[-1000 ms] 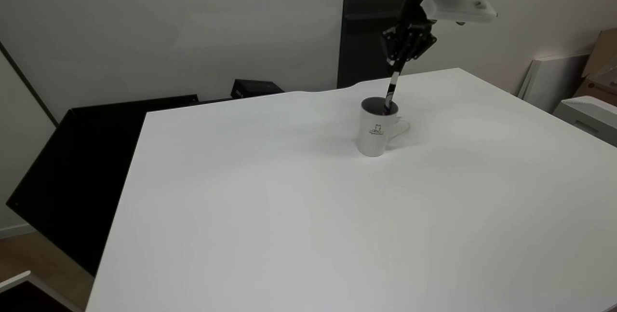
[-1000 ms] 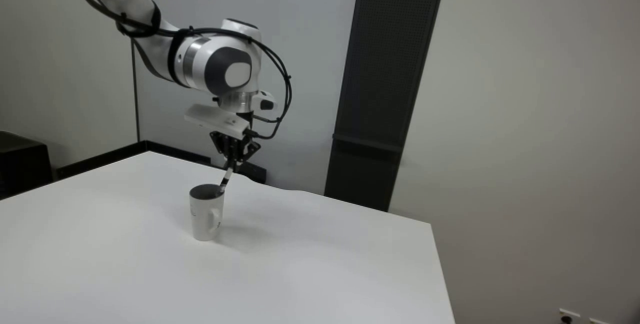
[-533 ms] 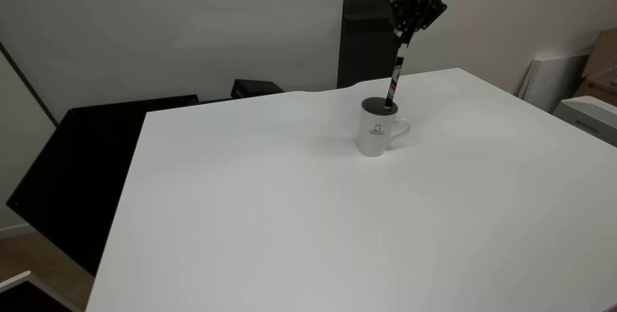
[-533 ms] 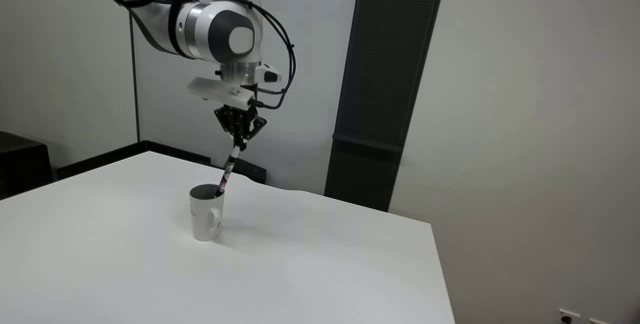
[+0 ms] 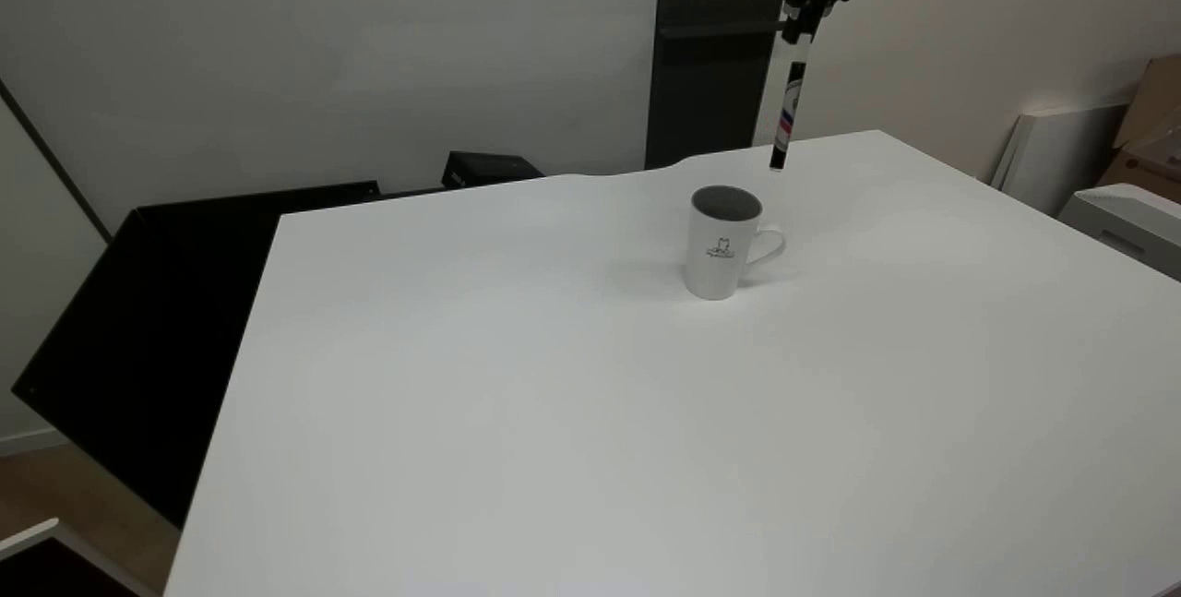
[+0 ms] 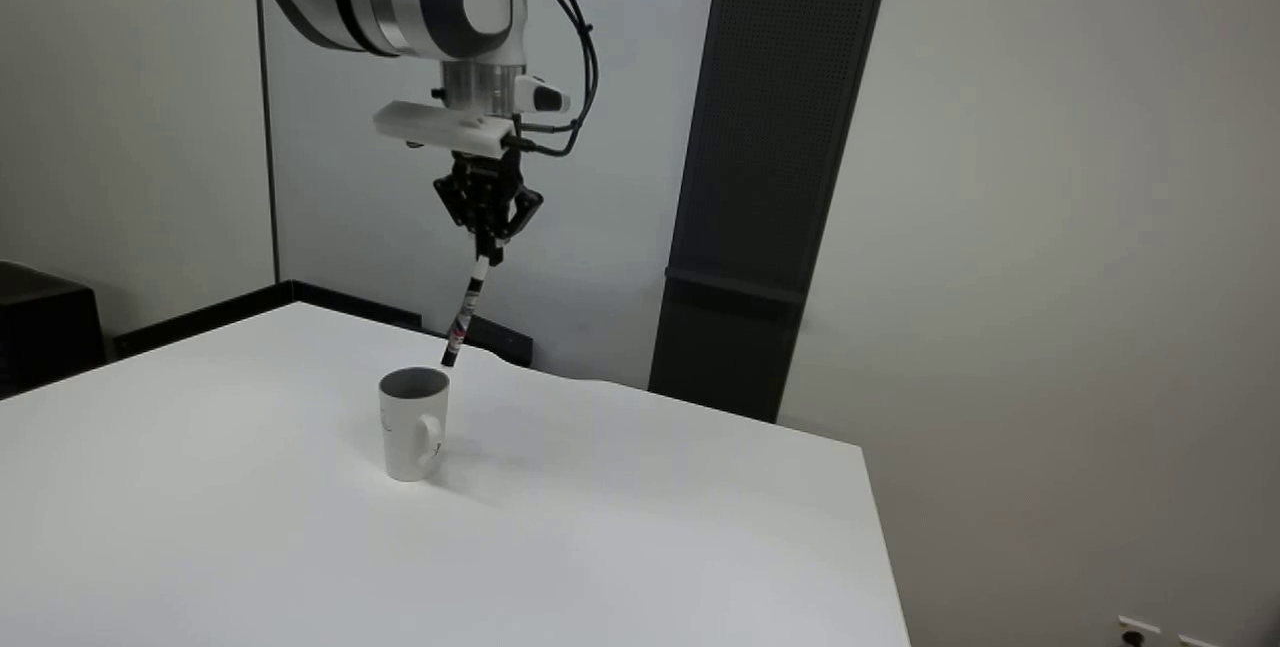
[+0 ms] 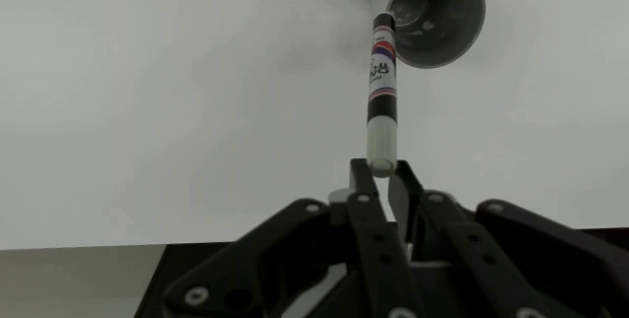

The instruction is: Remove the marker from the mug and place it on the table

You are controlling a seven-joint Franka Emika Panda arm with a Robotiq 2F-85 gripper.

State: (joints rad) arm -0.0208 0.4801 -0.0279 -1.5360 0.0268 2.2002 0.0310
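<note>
Pale wall (image 5: 415, 43) and a dark panel (image 6: 770, 177) stand beyond one edge of the white tabletop (image 5: 554, 394); both corners of that edge show in both exterior views. My end effector (image 7: 382, 170) hangs higher than the mug (image 5: 718, 251), which stands upright in from that edge, well apart from either corner. Smallest is the marker (image 5: 789, 106), its top end clamped in my end effector. It is out of the mug and off the tabletop, its long axis steep and tilted below me, the free tip near the mug but apart. I judge that the next move turns on this axis: I should draw sideways from the mug, along the edge, before going down, then tip the marker flat; lowering straight could catch the mug.
</note>
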